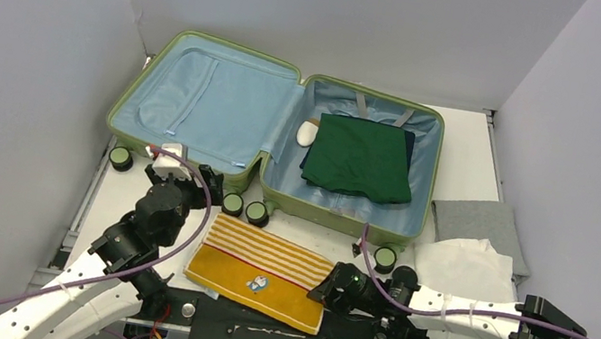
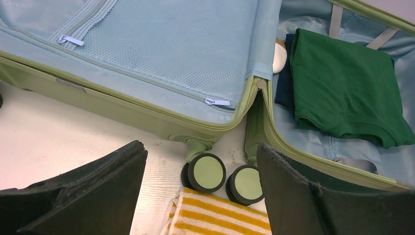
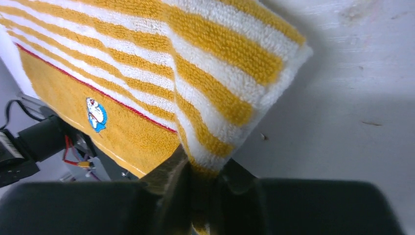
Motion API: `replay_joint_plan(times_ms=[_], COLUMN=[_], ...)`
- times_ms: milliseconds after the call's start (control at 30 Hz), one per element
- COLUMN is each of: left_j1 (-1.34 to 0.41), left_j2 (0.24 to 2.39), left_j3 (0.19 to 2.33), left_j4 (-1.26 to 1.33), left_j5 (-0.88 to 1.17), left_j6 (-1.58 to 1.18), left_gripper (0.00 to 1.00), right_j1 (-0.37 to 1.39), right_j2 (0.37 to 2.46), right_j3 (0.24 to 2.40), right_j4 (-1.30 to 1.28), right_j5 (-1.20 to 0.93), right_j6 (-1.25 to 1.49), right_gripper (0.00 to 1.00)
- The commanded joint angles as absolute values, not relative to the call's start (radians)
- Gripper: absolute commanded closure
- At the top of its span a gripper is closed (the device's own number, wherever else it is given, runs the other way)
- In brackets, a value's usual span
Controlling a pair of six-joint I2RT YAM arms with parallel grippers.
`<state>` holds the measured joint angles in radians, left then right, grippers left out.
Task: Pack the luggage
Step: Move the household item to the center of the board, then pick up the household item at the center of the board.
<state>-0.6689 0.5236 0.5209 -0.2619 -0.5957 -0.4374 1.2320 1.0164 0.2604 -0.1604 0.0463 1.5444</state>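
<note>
One grasp: I read right fingers (image 3: 178, 183) pinched on edge of striped towel (image 1: 263, 268) on worktop (image 1: 473, 151); left fingers (image 2: 93, 193) wide apart, empty, facing open luggage (image 1: 216, 102).

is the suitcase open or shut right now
Open. The luggage lies flat with both halves facing up: the left half shows bare blue lining, and the right half holds a folded green shirt.
</note>
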Motion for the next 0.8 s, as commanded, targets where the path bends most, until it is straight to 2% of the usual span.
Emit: replay_joint_plan(times_ms=[0, 67, 233, 400, 567, 600, 633, 767], left_j1=[-0.672, -0.672, -0.672, -0.672, -0.676, -0.682, -0.689, -0.737], left_j2=[0.523, 0.522, 0.541, 0.603, 0.715, 0.731, 0.745, 0.817], left_j3=[0.570, 0.585, 0.659, 0.716, 0.693, 0.681, 0.671, 0.662], left_j4=[-0.253, -0.272, -0.395, -0.501, -0.527, -0.526, -0.528, -0.597], left_j5=[-0.586, -0.579, -0.501, -0.309, -0.094, -0.080, -0.080, -0.139], left_j6=[-0.438, -0.438, -0.451, -0.485, -0.613, -0.639, -0.659, -0.709], left_gripper=[0.20, 0.20, 0.19, 0.19, 0.19, 0.15, 0.04, 0.03], right_j1=[1.232, 1.232, 1.235, 1.232, 1.224, 1.222, 1.221, 1.221], right_j2=[1.018, 0.983, 0.888, 0.752, 0.689, 0.690, 0.694, 0.722], right_j3=[0.289, 0.356, 0.490, 0.471, 0.437, 0.437, 0.438, 0.452], right_j4=[-0.389, -0.470, -0.687, -0.805, -0.814, -0.808, -0.801, -0.782], right_j5=[0.077, 0.120, 0.196, 0.212, 0.227, 0.228, 0.233, 0.248], right_j6=[1.471, 1.436, 1.376, 1.362, 1.353, 1.348, 1.340, 1.299], right_gripper=[0.93, 1.00, 1.00, 1.00, 1.00, 1.00, 1.00, 1.00])
